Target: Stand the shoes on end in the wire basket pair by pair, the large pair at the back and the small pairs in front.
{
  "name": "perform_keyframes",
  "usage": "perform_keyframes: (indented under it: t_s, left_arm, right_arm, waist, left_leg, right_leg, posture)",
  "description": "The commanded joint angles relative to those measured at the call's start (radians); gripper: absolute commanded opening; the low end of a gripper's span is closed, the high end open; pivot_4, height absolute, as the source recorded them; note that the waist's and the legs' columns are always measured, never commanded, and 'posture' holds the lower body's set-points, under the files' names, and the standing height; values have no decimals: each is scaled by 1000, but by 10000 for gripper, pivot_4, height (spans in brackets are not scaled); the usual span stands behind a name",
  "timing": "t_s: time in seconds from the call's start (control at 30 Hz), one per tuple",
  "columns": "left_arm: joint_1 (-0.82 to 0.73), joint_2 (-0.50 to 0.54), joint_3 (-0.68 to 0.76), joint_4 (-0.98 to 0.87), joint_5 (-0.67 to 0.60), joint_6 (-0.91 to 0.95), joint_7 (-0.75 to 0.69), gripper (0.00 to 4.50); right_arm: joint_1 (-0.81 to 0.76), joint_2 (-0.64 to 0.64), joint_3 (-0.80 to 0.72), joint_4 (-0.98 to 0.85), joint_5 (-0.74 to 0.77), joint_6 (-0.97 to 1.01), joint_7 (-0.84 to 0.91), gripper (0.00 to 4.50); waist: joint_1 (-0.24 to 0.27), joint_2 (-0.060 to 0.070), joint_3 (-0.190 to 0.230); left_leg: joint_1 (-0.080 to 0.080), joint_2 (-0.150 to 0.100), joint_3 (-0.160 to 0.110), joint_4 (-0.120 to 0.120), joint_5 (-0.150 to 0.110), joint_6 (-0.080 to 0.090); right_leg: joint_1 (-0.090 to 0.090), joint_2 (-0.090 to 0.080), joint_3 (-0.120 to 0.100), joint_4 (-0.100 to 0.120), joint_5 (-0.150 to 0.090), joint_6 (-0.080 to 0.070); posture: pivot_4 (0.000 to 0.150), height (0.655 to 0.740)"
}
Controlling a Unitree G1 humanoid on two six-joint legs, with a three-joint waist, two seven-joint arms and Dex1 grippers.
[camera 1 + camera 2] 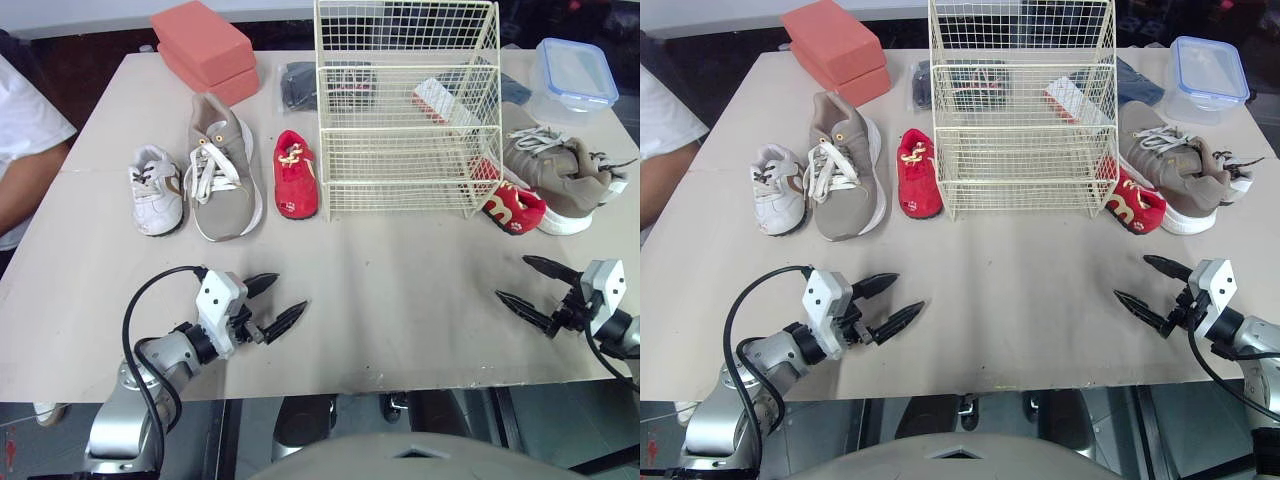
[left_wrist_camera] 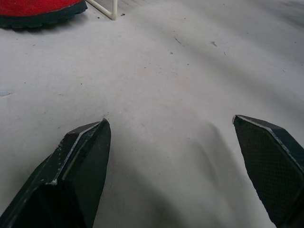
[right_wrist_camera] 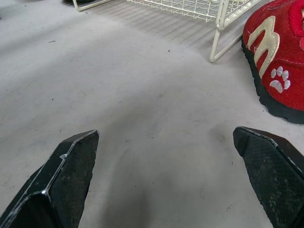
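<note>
Hanging low over the surface (image 1: 400, 310), the left tool (image 1: 290, 292) has its fingers spread and pinches nothing; the right tool (image 1: 511, 276) is spread and empty too. Just ahead of the right tool lies a red shoe (image 1: 513, 207), touching the corner leg of the basket (image 1: 405, 120), with a tan shoe (image 1: 555, 170) close behind it. Ahead of the left tool three more sit in a row: a second red shoe (image 1: 295, 175) just beside the basket, then a second tan shoe (image 1: 222, 170), then a white shoe (image 1: 157, 190) farthest out. Something white shows through the wire at the back; I cannot tell whether it lies inside or behind.

No pair looks stood up yet. Each pair is split between the two sides, so mates may get mismatched. The nearest red shoe presses the wire leg, so a finger could catch there and drag the light basket. Loose tan laces may snag the mesh, and a tall shoe on end may topple.
</note>
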State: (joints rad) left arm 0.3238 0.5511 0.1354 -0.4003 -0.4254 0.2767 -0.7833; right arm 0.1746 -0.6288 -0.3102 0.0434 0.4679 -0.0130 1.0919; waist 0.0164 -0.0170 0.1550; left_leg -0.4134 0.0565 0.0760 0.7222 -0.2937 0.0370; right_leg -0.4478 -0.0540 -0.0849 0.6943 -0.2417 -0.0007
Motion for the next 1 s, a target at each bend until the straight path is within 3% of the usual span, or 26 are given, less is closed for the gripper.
perform_keyframes:
  t_s: [0.03, 0.8, 1.0]
  left_arm:
    - [3, 10, 13, 2, -13, -2, -11, 44560]
    - [-19, 20, 4, 26, -16, -23, -59, 44560]
    - [-58, 45, 24, -5, -67, -10, -112, 44560]
  right_arm:
    - [-5, -3, -2, -7, 2, -29, 11, 45000]
    - [2, -1, -9, -16, 9, -36, -8, 45000]
    - [-7, -14, -83, -9, 59, -23, -36, 45000]
  waist:
    - [0, 0, 0]
    - [0, 0, 0]
    - [1, 0, 0]
  left_leg:
    - [0, 0, 0, 0, 0, 0]
    - [0, 0, 0, 0, 0, 0]
    - [0, 0, 0, 0, 0, 0]
  right_leg:
    - [0, 0, 0, 0, 0, 0]
    - [0, 0, 0, 0, 0, 0]
    - [0, 0, 0, 0, 0, 0]
  posture:
    - [1500, 6860]
    - [1500, 6860]
    - [1500, 6860]
